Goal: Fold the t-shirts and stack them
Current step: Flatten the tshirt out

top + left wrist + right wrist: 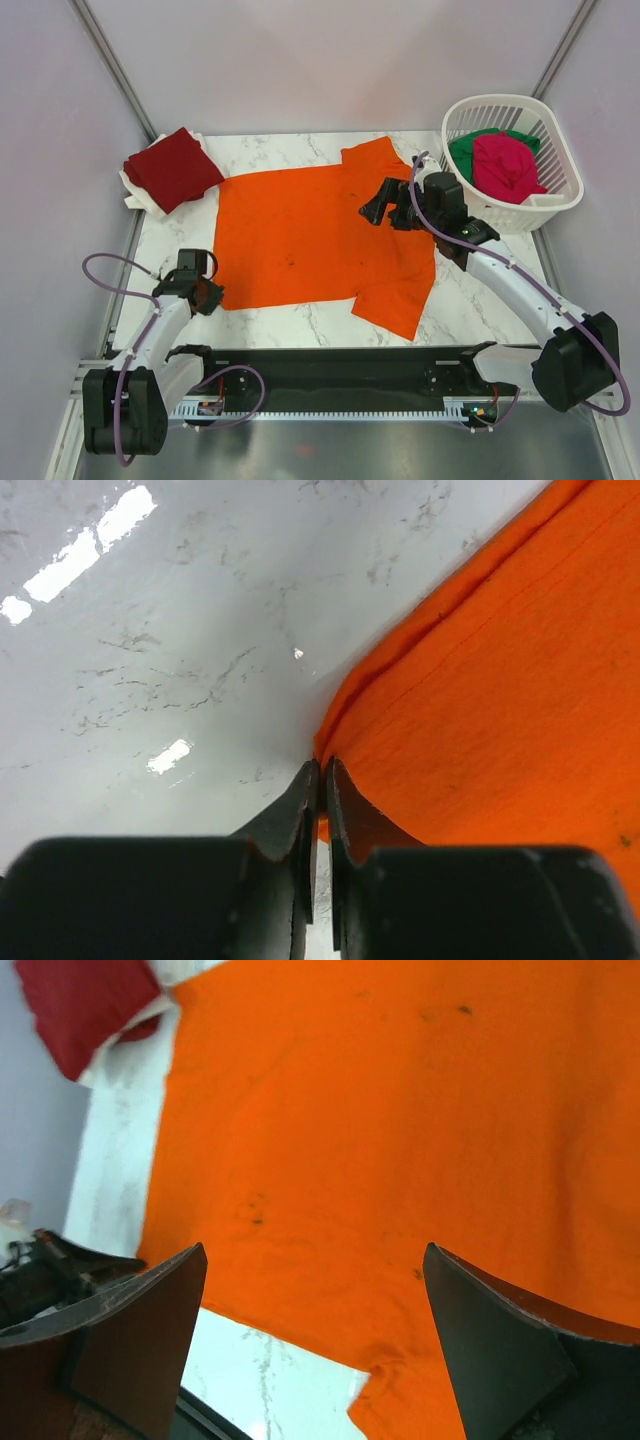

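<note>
Pale lilac walls (300, 60) enclose a white marble-patterned table (330, 320), on which the orange t-shirt (310, 235) lies spread flat at the centre, one sleeve toward the far edge and the other toward the near edge on the right. The dark red t-shirt (172, 165) sits folded at the far left corner on a white layer (143, 200) that we cannot identify. The green t-shirt (462, 150) and the magenta-pink t-shirt (505, 165) lie bunched in the white lattice basket (560, 190) at the far right. The left gripper (320, 775) is at the near left corner of the orange t-shirt, low against the table, its jaws drawn almost together with a sliver of the orange hem between them; we judge this to be a pinch on that corner. The right gripper (315, 1252) hangs above the right half of the same garment with its jaws spread wide and nothing in them. We judge the step in hand to be taking hold of the orange t-shirt for its first fold, with one garment already folded and two not yet started. The next move calls for the right gripper to descend to an edge or corner and pinch the cloth there, so that both grips can lift and carry the cloth over together. Verify that the left pinch holds cloth, not only the hem edge, before lifting.
</note>
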Robot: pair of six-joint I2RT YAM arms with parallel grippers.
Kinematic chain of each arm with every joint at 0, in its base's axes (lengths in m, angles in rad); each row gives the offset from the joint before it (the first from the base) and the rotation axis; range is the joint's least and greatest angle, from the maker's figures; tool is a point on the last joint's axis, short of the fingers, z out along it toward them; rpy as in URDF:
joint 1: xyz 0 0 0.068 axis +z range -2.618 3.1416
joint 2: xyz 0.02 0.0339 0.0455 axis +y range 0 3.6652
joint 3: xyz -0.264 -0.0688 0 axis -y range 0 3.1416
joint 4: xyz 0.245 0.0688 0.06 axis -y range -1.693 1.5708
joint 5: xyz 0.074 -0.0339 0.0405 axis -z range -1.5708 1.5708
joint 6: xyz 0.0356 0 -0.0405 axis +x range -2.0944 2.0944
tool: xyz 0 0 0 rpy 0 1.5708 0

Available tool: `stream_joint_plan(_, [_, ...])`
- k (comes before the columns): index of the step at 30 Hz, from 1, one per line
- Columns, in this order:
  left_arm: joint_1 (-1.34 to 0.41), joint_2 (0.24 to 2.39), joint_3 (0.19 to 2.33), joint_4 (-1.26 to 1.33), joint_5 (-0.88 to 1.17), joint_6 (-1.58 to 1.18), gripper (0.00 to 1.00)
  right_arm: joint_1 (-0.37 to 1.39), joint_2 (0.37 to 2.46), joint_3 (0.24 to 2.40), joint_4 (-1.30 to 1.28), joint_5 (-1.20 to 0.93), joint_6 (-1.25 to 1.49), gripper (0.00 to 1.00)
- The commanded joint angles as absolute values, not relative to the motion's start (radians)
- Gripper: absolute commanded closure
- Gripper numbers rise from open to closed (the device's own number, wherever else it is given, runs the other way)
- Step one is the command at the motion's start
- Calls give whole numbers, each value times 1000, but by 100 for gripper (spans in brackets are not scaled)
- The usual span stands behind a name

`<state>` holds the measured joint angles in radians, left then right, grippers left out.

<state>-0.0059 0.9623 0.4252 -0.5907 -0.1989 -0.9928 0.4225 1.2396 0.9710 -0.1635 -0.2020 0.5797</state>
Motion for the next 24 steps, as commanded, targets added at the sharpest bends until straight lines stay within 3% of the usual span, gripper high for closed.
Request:
stream_joint_plan(1, [-2,956,422,-543,-206,-993,94,425,1207,962,-306,-45,557,2])
stream_joint_plan(2, [-2,956,420,-542,-206,-988,96,425,1184,956,-357,79,560,2])
stream_joint_plan(6, [-2,946,416,-529,-195,-974,98,423,1095,826,-538,195,583,2])
stream_joint_plan(12, [-2,936,411,-515,-179,-956,98,425,953,585,-624,42,667,4])
stream_joint_plan(24, [-2,902,397,-500,-164,-937,98,554,902,436,-624,-81,876,18])
